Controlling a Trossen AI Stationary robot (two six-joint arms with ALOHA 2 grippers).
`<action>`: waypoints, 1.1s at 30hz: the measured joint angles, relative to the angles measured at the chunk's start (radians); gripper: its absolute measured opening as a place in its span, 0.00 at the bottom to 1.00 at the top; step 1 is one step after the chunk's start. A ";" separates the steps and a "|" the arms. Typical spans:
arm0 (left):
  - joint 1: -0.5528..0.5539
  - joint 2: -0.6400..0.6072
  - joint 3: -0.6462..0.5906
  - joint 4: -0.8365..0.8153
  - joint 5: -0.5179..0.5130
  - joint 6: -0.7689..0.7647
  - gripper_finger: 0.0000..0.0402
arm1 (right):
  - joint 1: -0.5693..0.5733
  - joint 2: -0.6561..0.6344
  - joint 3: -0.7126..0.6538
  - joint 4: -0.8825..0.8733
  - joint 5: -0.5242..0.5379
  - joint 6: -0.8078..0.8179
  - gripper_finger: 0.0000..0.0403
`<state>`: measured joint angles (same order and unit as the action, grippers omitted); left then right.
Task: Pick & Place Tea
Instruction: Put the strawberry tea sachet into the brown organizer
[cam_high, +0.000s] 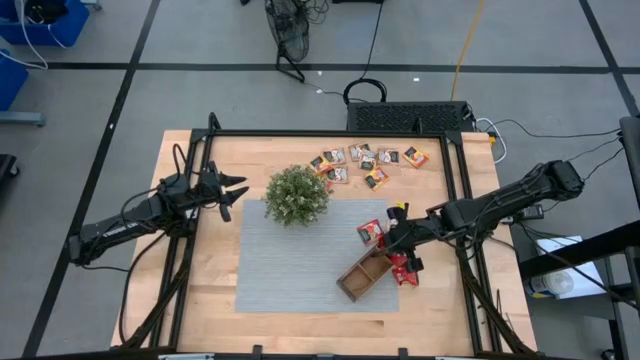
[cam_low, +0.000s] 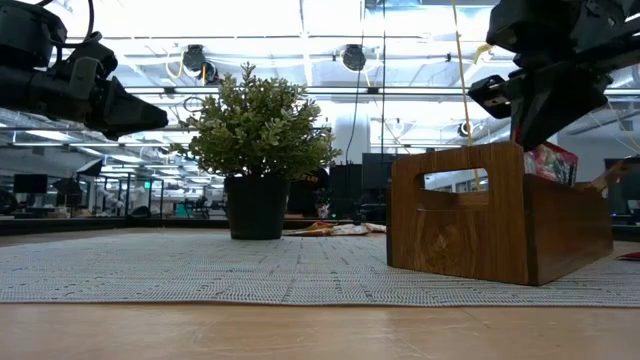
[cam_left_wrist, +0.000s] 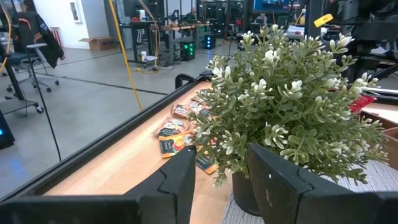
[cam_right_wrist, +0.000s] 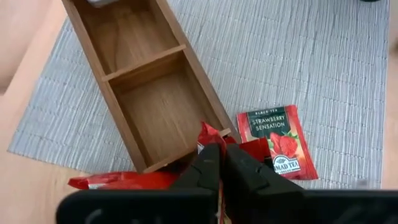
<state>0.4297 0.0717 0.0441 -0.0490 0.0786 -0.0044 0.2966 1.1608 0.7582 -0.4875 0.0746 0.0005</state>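
Right jaws (cam_right_wrist: 222, 163) clenched, seemingly pinching red tea sachet (cam_right_wrist: 210, 134) at wooden tray (cam_right_wrist: 134, 93), left jaws (cam_left_wrist: 221, 168) parted.

This was a robotics lab or workshop. A pale wooden worktop (cam_high: 215, 290) in a black metal frame (cam_high: 330, 133) stood on a grey concrete floor (cam_high: 200, 95) marked with dark lines. At twelve o'clock black cables (cam_high: 370, 45) trailed across it. Beyond lay desks with lit monitors (cam_left_wrist: 180, 48), wheeled office chairs (cam_left_wrist: 28, 53) and ceiling strip lights (cam_low: 300, 20).
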 joint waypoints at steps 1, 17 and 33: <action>0.000 0.000 0.000 0.000 0.000 0.000 0.37 | 0.000 -0.003 0.000 0.004 0.000 0.007 0.01; 0.000 0.000 0.000 0.000 0.000 0.000 0.37 | 0.025 -0.125 -0.142 0.238 0.031 0.078 0.00; 0.000 0.000 0.000 0.000 0.000 0.000 0.37 | 0.041 -0.398 -0.523 0.670 0.060 0.083 0.00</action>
<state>0.4294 0.0719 0.0440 -0.0490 0.0788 -0.0044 0.3378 0.7630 0.2354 0.1828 0.1344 0.0833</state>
